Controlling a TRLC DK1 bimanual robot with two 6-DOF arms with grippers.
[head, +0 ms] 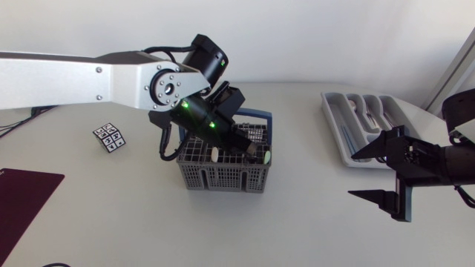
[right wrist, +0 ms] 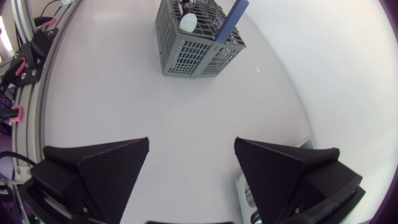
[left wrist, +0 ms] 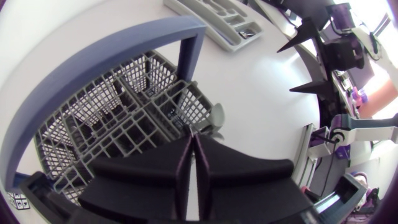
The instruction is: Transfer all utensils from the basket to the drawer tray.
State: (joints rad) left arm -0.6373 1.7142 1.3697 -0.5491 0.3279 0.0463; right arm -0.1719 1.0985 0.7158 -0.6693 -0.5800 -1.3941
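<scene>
White table [head: 297,222], grey mesh basket [head: 223,178], blue handle [left wrist: 106,55]

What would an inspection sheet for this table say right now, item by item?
Surface: white table, no spills seen.
Job's things: grey basket with a blue handle, mid-table, a pale-ended utensil standing in it; drawer tray at the far right, apparently holding cutlery.
Clutter: patterned marker cube; dark red mat at the near left corner.
Grippers: left gripper down at the basket, fingers together, a grip on anything not visible; right gripper open, above the table near the tray.
Cables: black cable looping beside the left gripper.
Surroundings: white wall behind, room clutter beyond the table edge.
</scene>
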